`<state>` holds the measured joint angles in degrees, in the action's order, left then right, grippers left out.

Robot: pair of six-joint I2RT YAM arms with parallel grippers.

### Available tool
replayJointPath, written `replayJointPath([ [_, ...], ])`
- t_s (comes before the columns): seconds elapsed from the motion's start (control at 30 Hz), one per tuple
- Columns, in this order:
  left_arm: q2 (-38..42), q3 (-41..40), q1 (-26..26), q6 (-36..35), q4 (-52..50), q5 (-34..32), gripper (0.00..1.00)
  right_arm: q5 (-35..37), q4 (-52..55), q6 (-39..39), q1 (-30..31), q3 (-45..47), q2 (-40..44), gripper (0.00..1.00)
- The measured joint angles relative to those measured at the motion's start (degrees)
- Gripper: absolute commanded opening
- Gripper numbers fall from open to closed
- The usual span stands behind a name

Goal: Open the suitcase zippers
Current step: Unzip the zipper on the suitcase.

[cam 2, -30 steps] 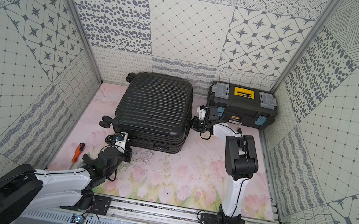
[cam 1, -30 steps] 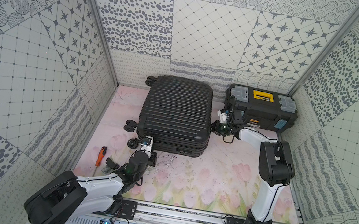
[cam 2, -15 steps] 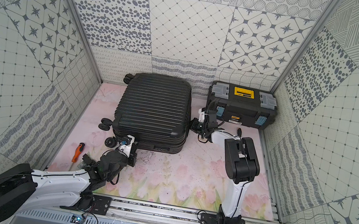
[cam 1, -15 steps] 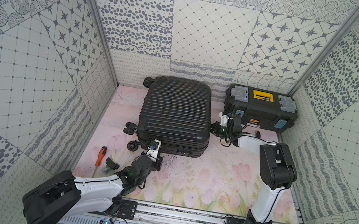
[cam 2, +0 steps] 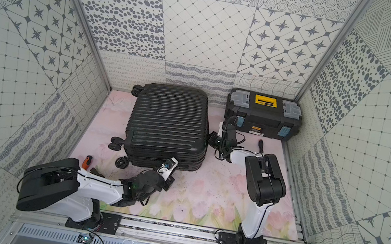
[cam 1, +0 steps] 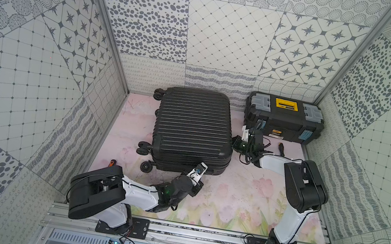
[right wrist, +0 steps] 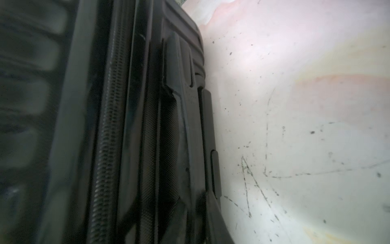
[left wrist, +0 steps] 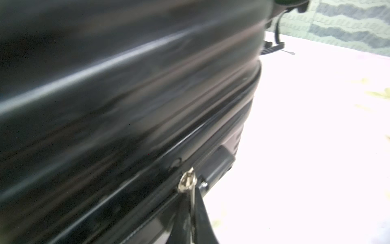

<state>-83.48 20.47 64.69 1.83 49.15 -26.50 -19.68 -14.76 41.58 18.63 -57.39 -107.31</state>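
— Boxed in on 3 sides by walls (cam 1: 225, 36)?

— Yes, papered in grey-on-white patchwork prints: dots, stars, diamond grids, wavy lines. Joined at the 2 back corners by bare metal posts (cam 1: 103, 18).

— And underneath?

— Covered with a pale pink worktop mat (cam 1: 242, 203) printed with flowers, scuffed with dark scratches (right wrist: 267, 137) in the right wrist view. Edged in front by aluminium rails (cam 1: 196, 235).

— Lit how?

— Brightly, evenly; bleached near white in the left wrist view.

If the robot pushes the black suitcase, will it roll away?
Probably not: the suitcase lies flat, its wheels sticking out sideways, so it would likely slide. Its ribbed hard shell looks stiff, and it seems unlikely to tip.
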Motion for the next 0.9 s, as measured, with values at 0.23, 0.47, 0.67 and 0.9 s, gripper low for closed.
replayJointPath([
  [0.23,-1.9,4.7,2.1,-0.9,-3.6,-1.1,0.0,0.7,-1.7,0.4,0.2,2.7,1.7,0.0],
  [0.47,7.0,4.0,-0.5,1.3,-14.7,0.6,0.0,1.8,-4.3,0.5,1.9,7.5,4.6,0.0],
  [0.67,15.5,1.7,-7.0,3.4,-23.5,7.3,0.0,7.4,-8.9,4.5,6.8,12.4,7.1,0.0],
  [0.9,23.1,-3.3,-9.7,6.6,-26.2,10.2,0.0,17.0,-11.6,13.7,12.3,16.2,10.0,0.0],
])
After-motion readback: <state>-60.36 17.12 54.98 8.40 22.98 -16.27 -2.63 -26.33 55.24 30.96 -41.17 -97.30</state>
